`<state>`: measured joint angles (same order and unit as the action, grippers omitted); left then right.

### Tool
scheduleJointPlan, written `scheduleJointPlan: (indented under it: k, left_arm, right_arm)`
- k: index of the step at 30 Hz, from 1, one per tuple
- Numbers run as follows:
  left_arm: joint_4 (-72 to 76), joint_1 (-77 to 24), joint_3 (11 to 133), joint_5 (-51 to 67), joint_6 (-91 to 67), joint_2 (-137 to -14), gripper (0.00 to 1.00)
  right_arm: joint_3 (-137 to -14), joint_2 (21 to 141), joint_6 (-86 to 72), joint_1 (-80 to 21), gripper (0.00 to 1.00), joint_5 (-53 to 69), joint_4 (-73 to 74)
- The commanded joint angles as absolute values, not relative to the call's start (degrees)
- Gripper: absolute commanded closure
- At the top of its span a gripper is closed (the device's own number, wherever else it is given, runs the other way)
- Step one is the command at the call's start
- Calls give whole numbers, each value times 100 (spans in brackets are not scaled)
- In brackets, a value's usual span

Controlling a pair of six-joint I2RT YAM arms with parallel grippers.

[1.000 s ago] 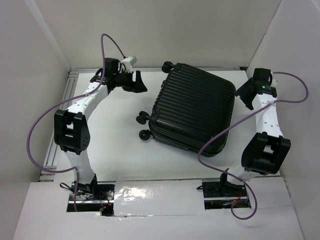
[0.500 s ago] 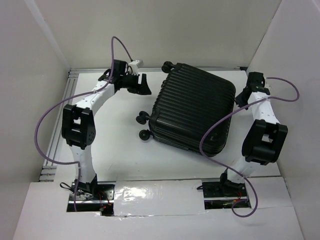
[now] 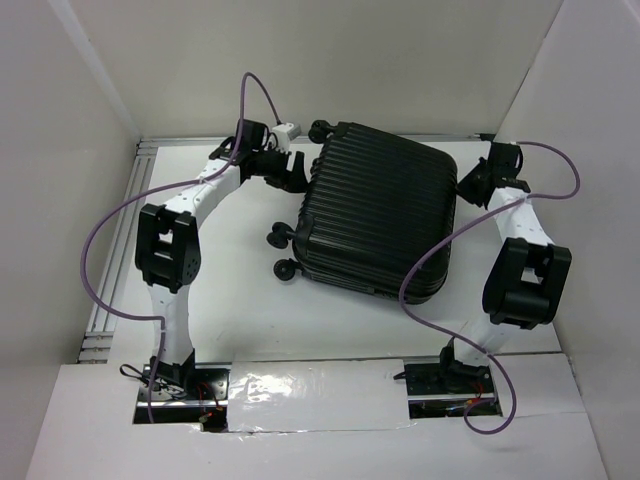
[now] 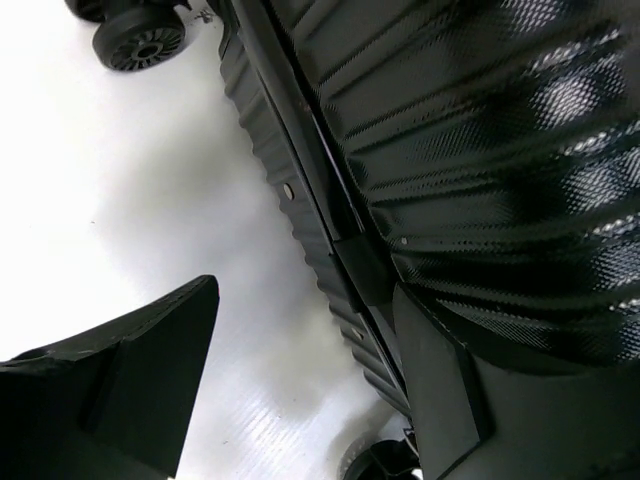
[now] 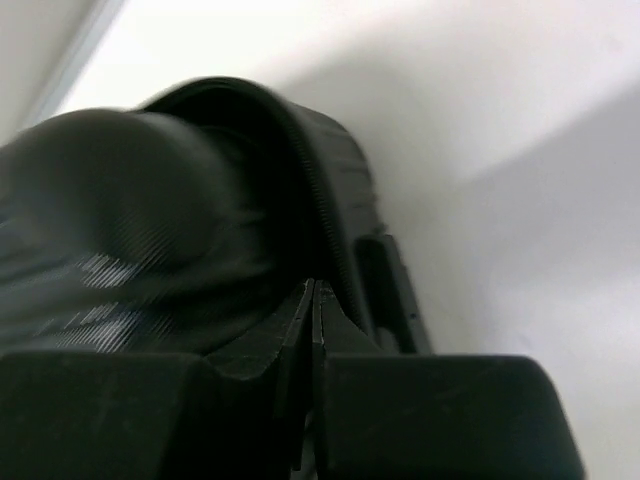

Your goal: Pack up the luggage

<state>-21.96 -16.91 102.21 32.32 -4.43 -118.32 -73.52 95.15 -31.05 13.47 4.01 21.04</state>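
The luggage (image 3: 385,215) lies closed and flat on the white table, ribbed shell up, wheels (image 3: 283,252) pointing left. My left gripper (image 3: 295,172) stands open at its far-left edge. In the left wrist view one finger is over the bare table, the other against the shell (image 4: 480,150), and the left gripper (image 4: 305,300) has nothing between its fingers. My right gripper (image 3: 468,183) is at the case's far-right corner. In the right wrist view the right gripper (image 5: 313,290) is shut, its pads pressed together right at the zipper seam of the luggage (image 5: 150,220).
White walls close in the table on the left, back and right. An aluminium rail (image 3: 112,290) runs along the left edge. Purple cables (image 3: 425,280) loop from both arms, the right one across the case's near corner. A wheel (image 4: 140,45) shows in the left wrist view.
The left arm swung right until its open gripper reached the luggage's edge. The right gripper closed and moved in to the far-right corner. The case slid slightly left.
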Motion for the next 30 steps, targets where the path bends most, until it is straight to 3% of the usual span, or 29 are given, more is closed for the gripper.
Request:
scheduleJointPlan:
  k: [1,13,21,30]
  left_arm:
    - [-2057,-1925,10433,3884,-369,-12005,17]
    - [-1635,-1978,10546,4131,-554,-12164,17]
    - [-1696,-2030,10802,4017,-606,-12445,17]
    - [-1495,-1425,10713,3551,-1317,-12252,16]
  right_arm:
    - [-7260,9167,-3454,1029,91,1968,767]
    - [-7260,9106,-3999,861,92,2953,-316]
    - [-7049,8412,-3937,809,92,2138,288]
    - [-7741,7673,-3489,1432,86,-218,2518]
